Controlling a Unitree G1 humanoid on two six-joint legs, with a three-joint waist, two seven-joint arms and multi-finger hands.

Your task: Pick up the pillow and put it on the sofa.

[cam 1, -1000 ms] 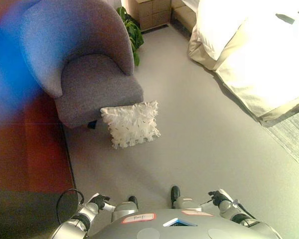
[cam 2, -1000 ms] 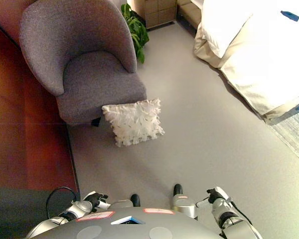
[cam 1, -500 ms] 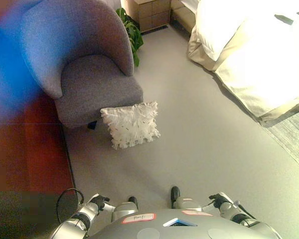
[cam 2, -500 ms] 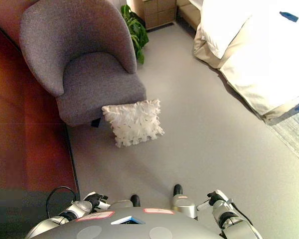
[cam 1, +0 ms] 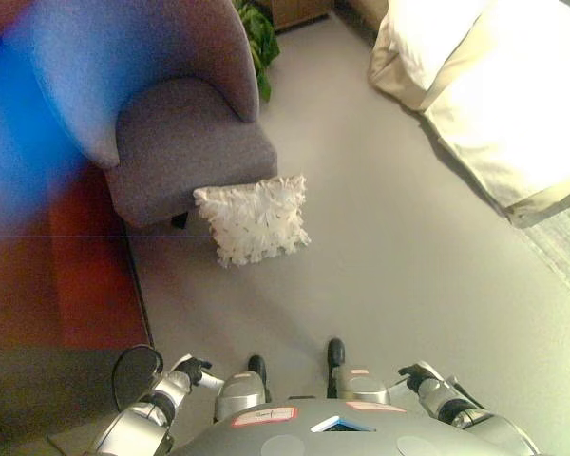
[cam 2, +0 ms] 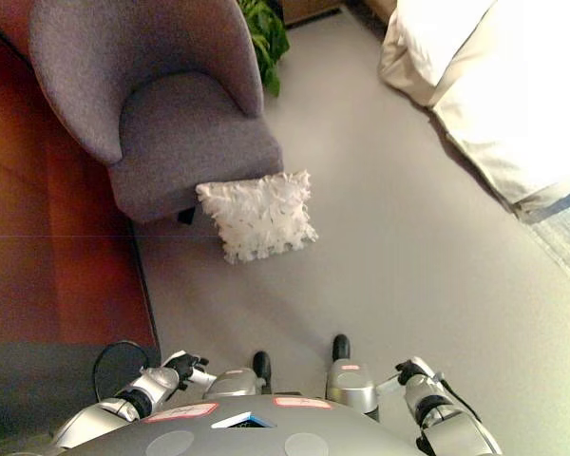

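A white ruffled pillow (cam 2: 259,215) lies on the grey floor, leaning against the front of a grey upholstered armchair (cam 2: 185,133), the sofa of the task. Both my hands hang low at the bottom of the view, far from the pillow. My left hand (cam 2: 183,366) shows at the lower left with its fingers open and nothing in them. At the lower right my right hand (cam 2: 410,373) is likewise open and holds nothing.
A bed with white and cream bedding (cam 2: 513,95) fills the upper right. A green potted plant (cam 2: 269,33) stands behind the armchair. A reddish-brown surface (cam 2: 47,247) runs along the left. Open grey floor (cam 2: 380,247) lies between me and the pillow.
The whole picture has shifted up a little, so the camera has moved; the pillow and chair lie as before. Both hands stay low at my sides.
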